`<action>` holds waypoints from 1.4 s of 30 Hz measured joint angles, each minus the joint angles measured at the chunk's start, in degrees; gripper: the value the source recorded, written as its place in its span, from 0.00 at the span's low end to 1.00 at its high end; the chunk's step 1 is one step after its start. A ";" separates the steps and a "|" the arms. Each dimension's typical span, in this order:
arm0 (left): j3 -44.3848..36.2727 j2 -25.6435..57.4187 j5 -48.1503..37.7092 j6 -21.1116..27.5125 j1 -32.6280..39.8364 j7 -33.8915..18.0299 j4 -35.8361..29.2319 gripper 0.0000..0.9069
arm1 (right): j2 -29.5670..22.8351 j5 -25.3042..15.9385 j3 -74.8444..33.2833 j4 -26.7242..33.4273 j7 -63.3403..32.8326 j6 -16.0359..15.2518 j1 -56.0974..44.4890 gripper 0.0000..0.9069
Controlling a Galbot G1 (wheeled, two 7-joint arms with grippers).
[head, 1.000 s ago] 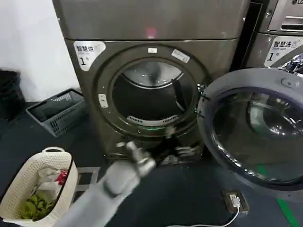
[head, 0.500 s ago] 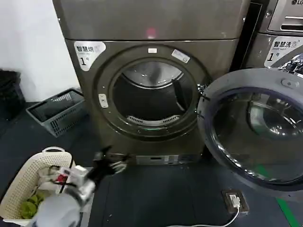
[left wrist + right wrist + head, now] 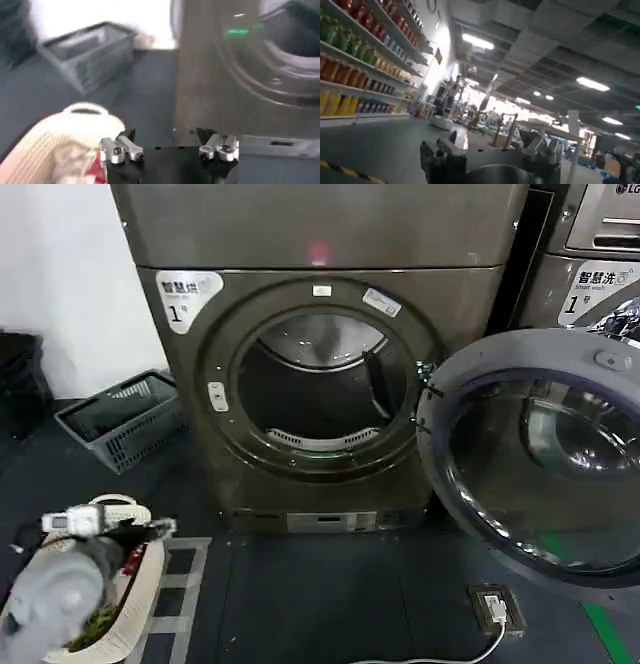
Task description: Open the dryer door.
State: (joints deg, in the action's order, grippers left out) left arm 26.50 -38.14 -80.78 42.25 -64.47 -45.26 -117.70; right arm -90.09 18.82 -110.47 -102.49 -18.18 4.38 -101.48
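- The left gripper (image 3: 167, 147) has its jaws spread wide with nothing between them; in the left wrist view its two fingertips (image 3: 131, 134) stand well apart, pointing toward the lower front of the dryer (image 3: 220, 90).
- In the head view this left gripper (image 3: 150, 529) sits low and to the left of the dryer (image 3: 320, 244), well apart from it, just over the rim of the cream laundry basket (image 3: 120, 639).
- The basket (image 3: 60, 135) holds clothes, green and red among them, and stands on the dark floor to the left of the dryer.
- The right gripper (image 3: 490, 150) shows in its own wrist view against a ceiling with strip lights and shelves of goods; I cannot tell how its jaws stand.
- The dryer door (image 3: 535, 459) hangs wide open to the right of the dryer, hinged at the right edge of the round opening, its grey inner rim and dark glass facing the camera.
- The drum opening (image 3: 320, 379) lies fully uncovered, with the white corner label (image 3: 185, 292) up and left of it.
- A grey crate (image 3: 120, 419) sits on the floor by the white wall, left of the dryer and behind the basket.
- A neighbouring machine (image 3: 590, 274) stands right of the dryer, partly behind the open door.
- A floor socket with a white cable (image 3: 497, 609) lies below the open door.
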 joint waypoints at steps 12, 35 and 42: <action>1.75 8.02 -35.06 -0.07 5.42 -15.01 11.08 1.00 | 0.03 -0.60 2.80 0.33 0.61 3.03 0.58 1.00; -1.28 13.10 -55.48 -0.06 11.29 -24.35 17.93 1.00 | 0.09 -0.20 2.78 1.92 2.50 7.10 0.56 1.00; -1.12 13.18 -55.26 -0.06 11.22 -24.35 17.92 1.00 | 0.10 -0.34 2.81 2.24 2.43 7.11 0.48 1.00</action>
State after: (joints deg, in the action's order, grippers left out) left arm 25.38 -24.96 -136.04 42.19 -53.25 -69.60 -99.77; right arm -89.99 18.48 -107.66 -100.25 -15.75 11.48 -101.00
